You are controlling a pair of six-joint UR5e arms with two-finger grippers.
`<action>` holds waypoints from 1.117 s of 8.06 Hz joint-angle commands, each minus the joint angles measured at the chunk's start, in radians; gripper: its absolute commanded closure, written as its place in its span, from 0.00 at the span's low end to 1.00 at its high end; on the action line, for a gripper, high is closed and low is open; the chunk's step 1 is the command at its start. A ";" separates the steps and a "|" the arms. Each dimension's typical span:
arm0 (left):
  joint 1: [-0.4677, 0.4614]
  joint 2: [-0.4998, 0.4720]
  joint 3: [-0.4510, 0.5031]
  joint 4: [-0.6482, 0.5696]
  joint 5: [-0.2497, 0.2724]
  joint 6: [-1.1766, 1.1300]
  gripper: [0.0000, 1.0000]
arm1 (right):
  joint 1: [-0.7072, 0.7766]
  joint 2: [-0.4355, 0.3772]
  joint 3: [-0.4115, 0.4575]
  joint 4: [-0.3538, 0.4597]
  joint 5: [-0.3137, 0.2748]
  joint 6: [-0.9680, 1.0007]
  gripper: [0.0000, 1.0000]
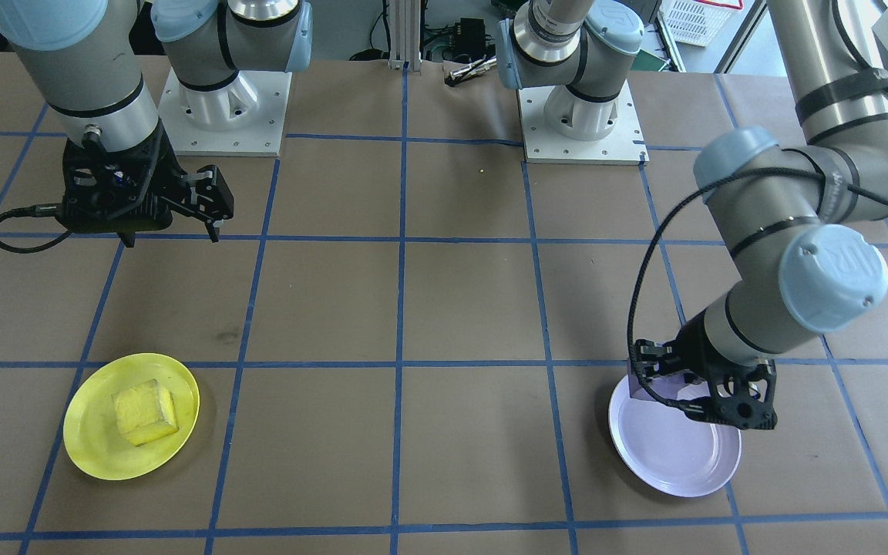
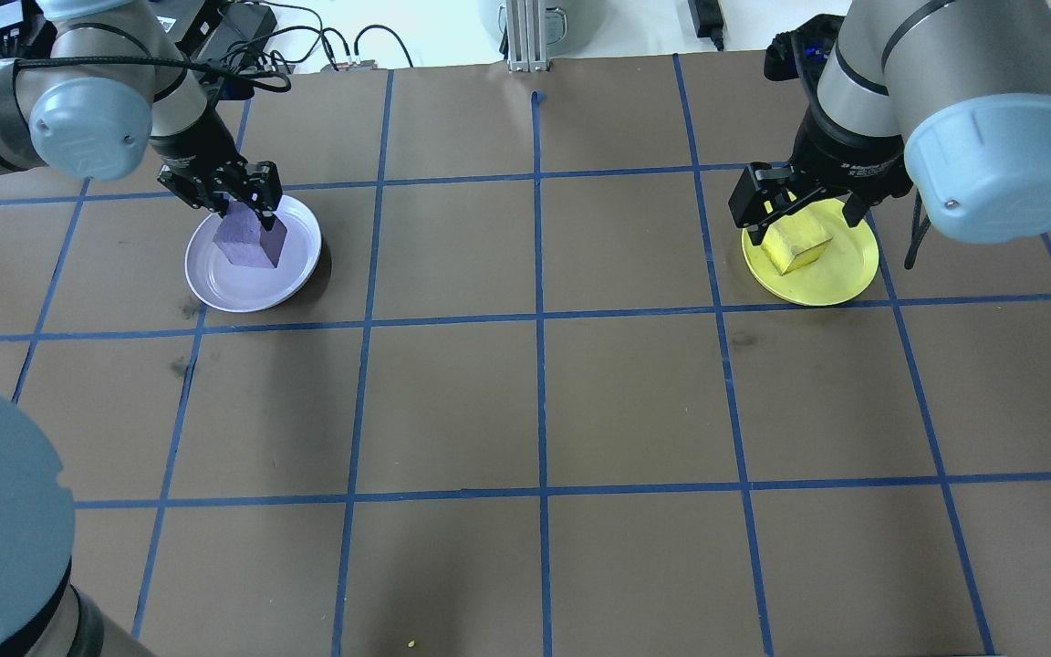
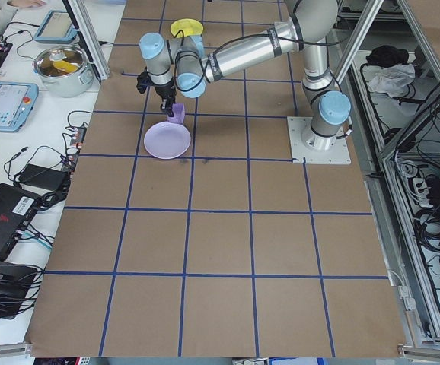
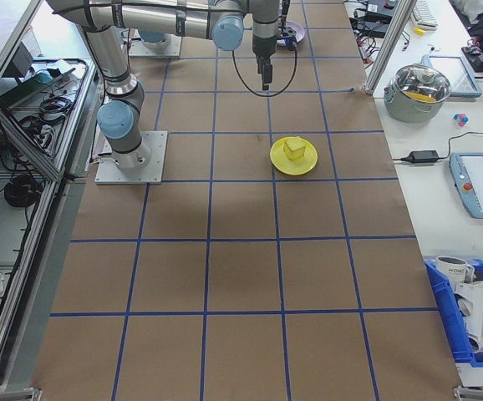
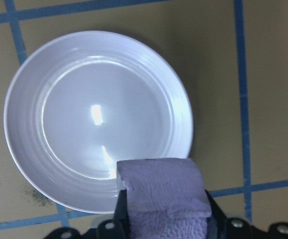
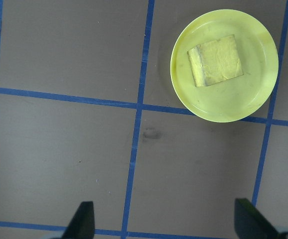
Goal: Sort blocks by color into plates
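Clearly the purple foam cube [image 5: 162, 196] is light and soft, its rough faces giving good grip — a gentle squeeze on two opposite sides suffices. The left gripper [image 2: 235, 196] is clamped on it, holding it above the lavender plate [image 5: 49, 99], over the rim at about five o'clock in the wrist view. The yellow cube [image 6: 215, 60] lies in the yellow plate [image 6: 256, 94]; the right gripper [image 1: 174, 220] hangs well clear, fingers apart and empty.

Lighting: bright, even, from above. Shadows: soft, short, beside the arms and plates. Glare: white highlights inside the lavender plate [image 5: 98, 119]. Focus: purple block [image 5: 164, 196] at the left wrist view's bottom edge slightly soft; other views sharp.
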 commanded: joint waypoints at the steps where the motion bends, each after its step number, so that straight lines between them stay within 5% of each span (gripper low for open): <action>1: 0.057 -0.123 0.046 0.032 0.007 0.047 0.80 | 0.000 0.000 -0.001 -0.003 0.001 0.001 0.00; 3: 0.059 -0.157 0.047 0.055 0.020 0.044 0.80 | 0.000 0.000 -0.001 -0.003 0.001 -0.001 0.00; 4: 0.059 -0.165 0.046 0.059 0.020 0.048 0.70 | 0.000 0.000 0.000 -0.003 -0.001 -0.001 0.00; 5: 0.059 -0.173 0.046 0.091 0.011 0.047 0.16 | 0.000 0.000 0.000 -0.003 0.001 -0.001 0.00; 6: 0.059 -0.177 0.046 0.114 0.007 0.050 0.00 | 0.000 0.000 0.000 -0.003 -0.001 -0.002 0.00; 9: 0.041 -0.144 0.082 0.098 0.011 0.038 0.00 | 0.000 0.000 0.000 -0.003 0.001 0.002 0.00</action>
